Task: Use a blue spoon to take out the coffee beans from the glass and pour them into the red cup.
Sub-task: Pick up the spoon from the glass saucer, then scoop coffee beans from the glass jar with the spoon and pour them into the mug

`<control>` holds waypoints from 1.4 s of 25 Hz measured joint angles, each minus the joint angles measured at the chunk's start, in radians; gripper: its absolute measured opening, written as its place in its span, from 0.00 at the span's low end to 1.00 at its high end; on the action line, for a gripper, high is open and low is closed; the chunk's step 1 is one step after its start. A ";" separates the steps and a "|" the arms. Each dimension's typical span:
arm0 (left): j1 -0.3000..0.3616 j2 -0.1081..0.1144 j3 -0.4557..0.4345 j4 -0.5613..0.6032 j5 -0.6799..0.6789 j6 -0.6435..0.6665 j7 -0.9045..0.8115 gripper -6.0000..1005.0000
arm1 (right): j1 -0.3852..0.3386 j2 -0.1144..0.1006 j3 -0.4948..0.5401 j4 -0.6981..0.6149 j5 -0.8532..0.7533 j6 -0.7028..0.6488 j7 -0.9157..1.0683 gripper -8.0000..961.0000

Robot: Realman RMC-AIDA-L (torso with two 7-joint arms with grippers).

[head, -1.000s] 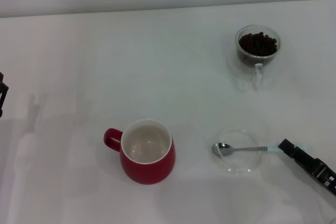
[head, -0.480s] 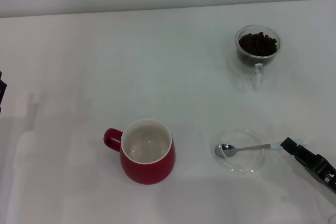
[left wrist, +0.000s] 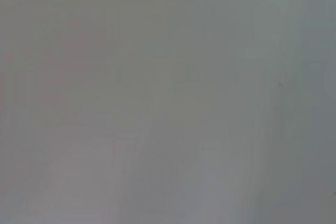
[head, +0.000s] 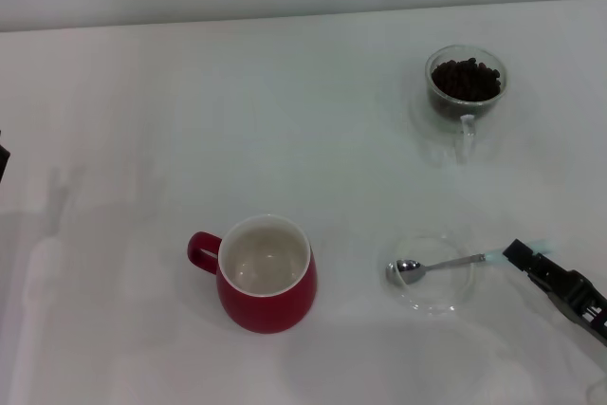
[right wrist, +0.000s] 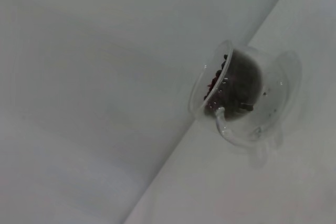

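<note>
The blue spoon (head: 446,263) lies with its metal bowl over a flat clear saucer (head: 433,301); its pale blue handle end is between the fingers of my right gripper (head: 520,253), which is shut on it at the table's front right. The glass (head: 465,87) with the coffee beans (head: 465,79) stands at the back right, and shows in the right wrist view too (right wrist: 236,85). The red cup (head: 267,277) stands front centre, white inside and empty, its handle to the left. My left gripper (head: 3,160) is only a dark sliver at the left edge.
The white table (head: 237,120) ends at a pale wall at the back. The glass stands on a faint clear saucer (right wrist: 286,77). The left wrist view shows only a plain grey surface.
My right gripper has risen a little, lifting the spoon's handle with it. The spoon's bowl slid slightly right on the saucer, and its handle now slopes up toward the gripper.
</note>
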 joint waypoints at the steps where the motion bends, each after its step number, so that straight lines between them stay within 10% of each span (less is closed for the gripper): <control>1: 0.000 0.000 0.000 0.000 0.000 0.000 0.000 0.79 | 0.000 0.000 0.000 0.000 0.000 -0.006 0.004 0.17; 25: 0.005 0.000 0.000 -0.008 -0.011 0.009 0.000 0.79 | 0.002 -0.012 0.036 -0.023 0.012 -0.125 0.018 0.15; 35: -0.002 0.000 0.000 -0.008 -0.023 0.008 0.000 0.79 | 0.043 -0.014 0.085 -0.221 0.020 -0.136 0.067 0.15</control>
